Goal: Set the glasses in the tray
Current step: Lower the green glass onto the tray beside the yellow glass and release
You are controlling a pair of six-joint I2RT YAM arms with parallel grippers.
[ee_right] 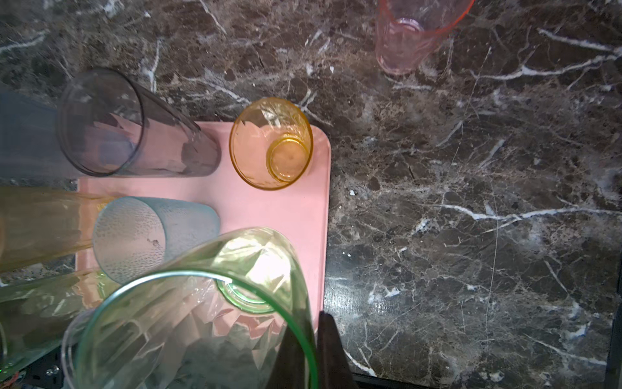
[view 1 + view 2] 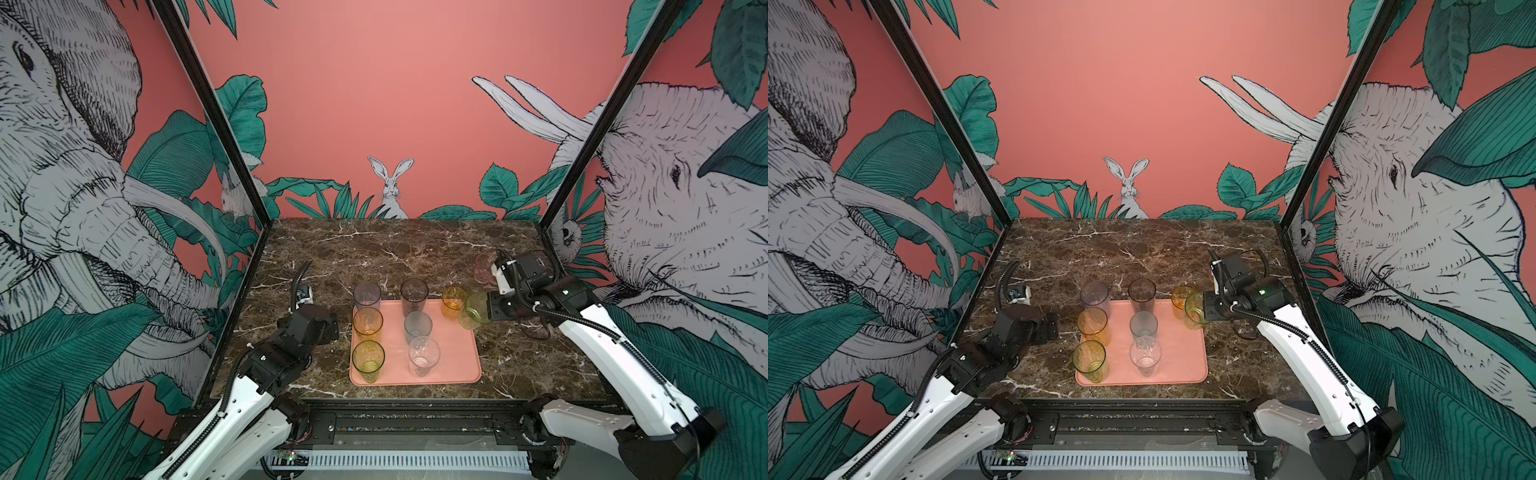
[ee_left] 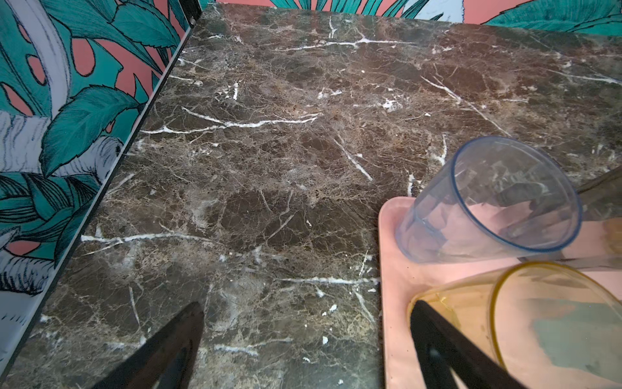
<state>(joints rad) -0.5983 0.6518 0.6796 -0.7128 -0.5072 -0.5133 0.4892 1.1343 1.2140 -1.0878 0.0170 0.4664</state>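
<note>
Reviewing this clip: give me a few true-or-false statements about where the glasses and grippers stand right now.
1. The right gripper is shut on the rim of the pale green glass. True.
2. The pink glass stands in the tray. False: it stands on the marble table, beyond the tray's far right corner.
3. The left gripper holds a glass. False: it is open and empty, beside the tray's left edge.
4. The short amber glass stands in the tray's far right corner. True.
</note>
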